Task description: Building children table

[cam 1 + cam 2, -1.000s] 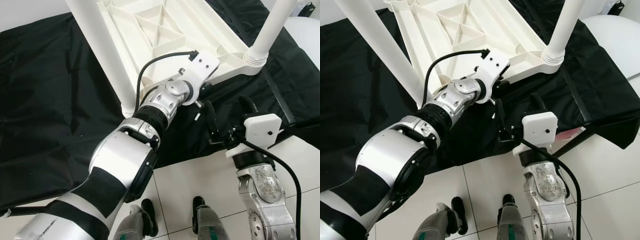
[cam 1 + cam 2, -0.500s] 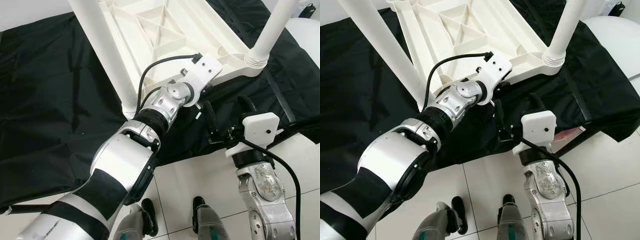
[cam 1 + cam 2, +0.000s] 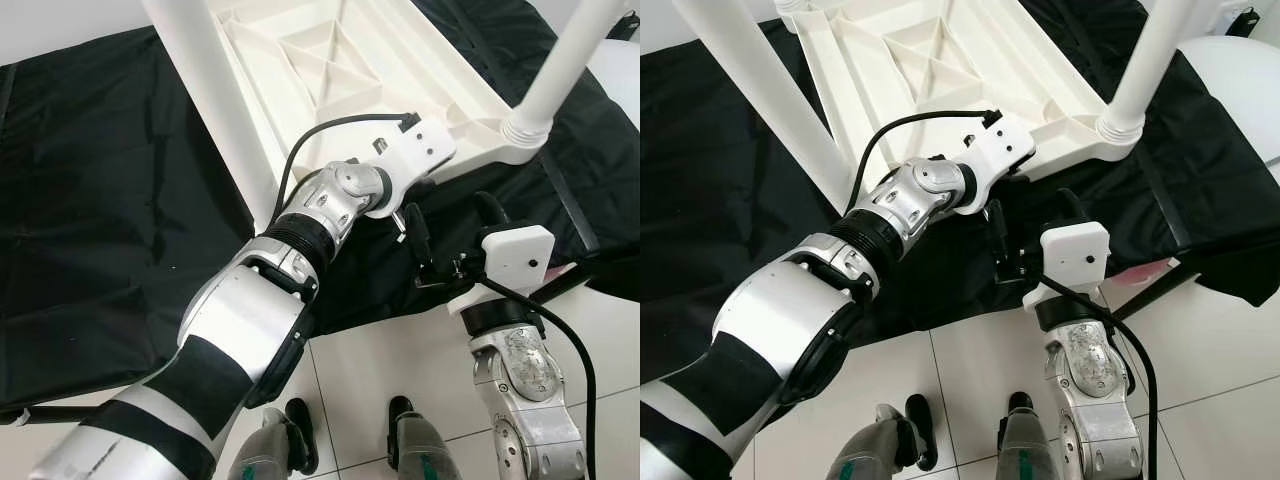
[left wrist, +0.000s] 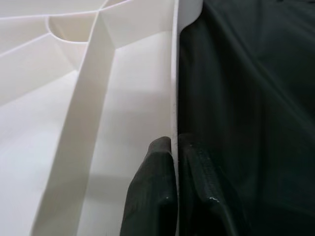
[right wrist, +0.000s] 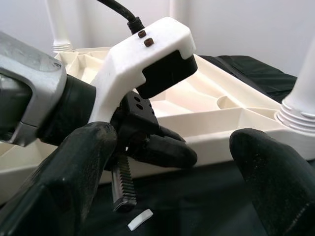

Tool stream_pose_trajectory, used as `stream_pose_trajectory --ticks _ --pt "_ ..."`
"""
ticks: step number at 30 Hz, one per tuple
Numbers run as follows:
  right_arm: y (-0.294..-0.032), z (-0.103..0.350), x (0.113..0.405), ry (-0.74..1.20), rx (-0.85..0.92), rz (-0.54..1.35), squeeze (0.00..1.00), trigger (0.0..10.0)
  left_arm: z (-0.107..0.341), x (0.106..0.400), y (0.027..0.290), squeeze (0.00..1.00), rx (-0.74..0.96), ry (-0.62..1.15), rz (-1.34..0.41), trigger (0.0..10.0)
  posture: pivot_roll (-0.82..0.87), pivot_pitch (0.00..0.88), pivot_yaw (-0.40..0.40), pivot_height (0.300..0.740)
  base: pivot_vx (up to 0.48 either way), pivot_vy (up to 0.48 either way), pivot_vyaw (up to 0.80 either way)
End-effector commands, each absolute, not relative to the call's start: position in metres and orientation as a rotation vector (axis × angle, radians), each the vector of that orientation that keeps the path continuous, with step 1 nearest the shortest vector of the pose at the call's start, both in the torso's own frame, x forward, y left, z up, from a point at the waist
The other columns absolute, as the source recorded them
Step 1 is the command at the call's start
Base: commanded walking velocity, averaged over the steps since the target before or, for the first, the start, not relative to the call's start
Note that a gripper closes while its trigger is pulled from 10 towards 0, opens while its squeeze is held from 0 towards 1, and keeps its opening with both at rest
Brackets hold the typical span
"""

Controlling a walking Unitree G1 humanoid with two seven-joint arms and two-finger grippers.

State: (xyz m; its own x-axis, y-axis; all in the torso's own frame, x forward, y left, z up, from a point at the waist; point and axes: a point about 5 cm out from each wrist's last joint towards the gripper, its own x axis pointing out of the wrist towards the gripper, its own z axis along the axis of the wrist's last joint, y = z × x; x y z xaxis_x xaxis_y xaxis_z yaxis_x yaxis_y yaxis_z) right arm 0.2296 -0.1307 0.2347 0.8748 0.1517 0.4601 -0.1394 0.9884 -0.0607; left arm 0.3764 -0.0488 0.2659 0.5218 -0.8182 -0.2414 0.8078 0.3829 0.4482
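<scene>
The white ribbed plastic children table (image 3: pixel 340 70) lies upside down on a black cloth (image 3: pixel 90 190), four round legs (image 3: pixel 750 90) standing up. The left tool (image 4: pixel 173 191) stays clamped on its thin rim. The right tool (image 3: pixel 447 235), fingers apart, has edged closer, just beside it.

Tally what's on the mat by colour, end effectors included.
White: 5 (upturned table top, 4 legs)
Black: 3 (mat, left end effector clamped on the table top's rim, right end effector open just off the rim)
Total: 8
</scene>
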Motion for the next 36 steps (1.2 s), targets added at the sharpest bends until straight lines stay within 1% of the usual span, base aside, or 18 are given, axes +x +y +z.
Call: stream_pose_trajectory --ticks 1,3,5,7,12,13,14,15,18,19,23,25,27,28,29,31,33,36 --pt "-0.13 0.232 0.229 -0.478 -0.018 0.15 0.0 10.0 0.243 0.367 -0.057 0.0 0.432 0.088 -1.148 0.0 -0.3 0.284 0.149 0.74 0.0 0.0 0.0" --pt "-0.13 0.232 0.229 -0.478 -0.018 0.15 0.0 10.0 0.243 0.367 -0.057 0.0 0.432 0.088 -1.148 0.0 -0.3 0.284 0.149 0.74 0.0 0.0 0.0" --pt "-0.13 0.232 0.229 -0.48 -0.018 0.15 0.0 10.0 0.242 0.365 -0.058 0.0 0.362 0.119 -1.197 0.0 -0.3 0.283 0.151 0.74 0.0 0.0 0.0" --pt "-0.13 0.232 0.229 -0.48 -0.018 0.15 0.0 10.0 0.242 0.364 -0.058 0.0 0.347 0.124 -1.206 0.0 -0.3 0.283 0.151 0.74 0.0 0.0 0.0" --pt "-0.13 0.232 0.229 -0.48 -0.02 0.148 0.0 10.0 0.242 0.364 -0.058 0.0 0.353 0.126 -1.223 0.0 -0.3 0.282 0.151 0.74 0.0 0.0 0.0" --pt "-0.13 0.232 0.228 -0.48 -0.02 0.146 0.0 10.0 0.24 0.363 -0.058 0.0 0.381 0.13 -1.229 0.4 -0.3 0.282 0.151 0.74 0.0 0.0 0.0" --pt "-0.13 0.232 0.228 -0.48 -0.02 0.146 0.0 10.0 0.24 0.363 -0.058 0.0 0.381 0.13 -1.229 0.4 -0.3 0.282 0.151 0.74 0.0 0.0 0.0" --pt "-0.131 0.232 0.228 -0.482 -0.022 0.142 0.0 10.0 0.233 0.361 -0.059 0.0 0.417 0.147 -1.234 4.1 -0.3 0.282 0.151 0.74 0.0 0.0 0.0" --pt "-0.131 0.232 0.228 -0.483 -0.024 0.14 0.0 10.0 0.231 0.361 -0.059 0.0 0.422 0.153 -1.236 4.1 -0.3 0.282 0.151 0.74 0.0 0.0 0.0" --pt "-0.132 0.233 0.228 -0.483 -0.024 0.136 0.0 10.0 0.231 0.361 -0.059 0.0 0.408 0.152 -1.231 0.0 -0.3 0.29 0.156 0.74 0.0 0.0 0.0" --pt "-0.133 0.232 0.228 -0.481 -0.028 0.131 0.0 10.0 0.237 0.363 -0.058 0.0 0.342 0.137 -1.223 0.0 -0.31 0.289 0.152 0.74 0.0 0.0 0.0" --pt "-0.135 0.232 0.228 -0.482 -0.032 0.13 0.0 10.0 0.255 0.367 -0.055 0.0 0.236 0.098 -1.204 0.0 -0.31 0.287 0.145 0.74 0.0 0.0 0.0" --pt "-0.135 0.232 0.228 -0.482 -0.032 0.129 0.0 10.0 0.26 0.368 -0.054 0.0 0.212 0.088 -1.199 0.0 -0.31 0.287 0.145 0.74 0.0 0.0 0.0" --pt "-0.136 0.233 0.23 -0.483 -0.035 0.133 0.0 10.0 0.282 0.373 -0.048 0.0 0.111 0.035 -1.177 0.0 -0.32 0.275 0.114 0.74 0.0 0.0 0.0" --pt "-0.136 0.233 0.23 -0.483 -0.035 0.133 0.0 10.0 0.282 0.373 -0.048 0.0 0.111 0.035 -1.177 0.0 -0.32 0.275 0.114 0.74 0.0 0.0 0.0" --pt "-0.138 0.235 0.233 -0.489 -0.047 0.148 0.0 10.0 0.318 0.379 -0.035 0.0 -0.047 -0.066 -1.155 0.0 -0.33 0.265 0.087 0.74 0.0 0.0 0.0" --pt "-0.139 0.239 0.237 -0.497 -0.059 0.164 0.0 10.0 0.339 0.382 -0.024 0.0 -0.134 -0.138 -1.127 0.0 -0.35 0.253 0.054 0.74 0.0 0.0 0.0" --pt "-0.14 0.242 0.242 -0.507 -0.074 0.181 0.0 10.0 0.354 0.387 -0.011 0.0 -0.205 -0.198 -1.078 0.0 -0.35 0.244 0.032 0.74 0.0 0.0 0.0"
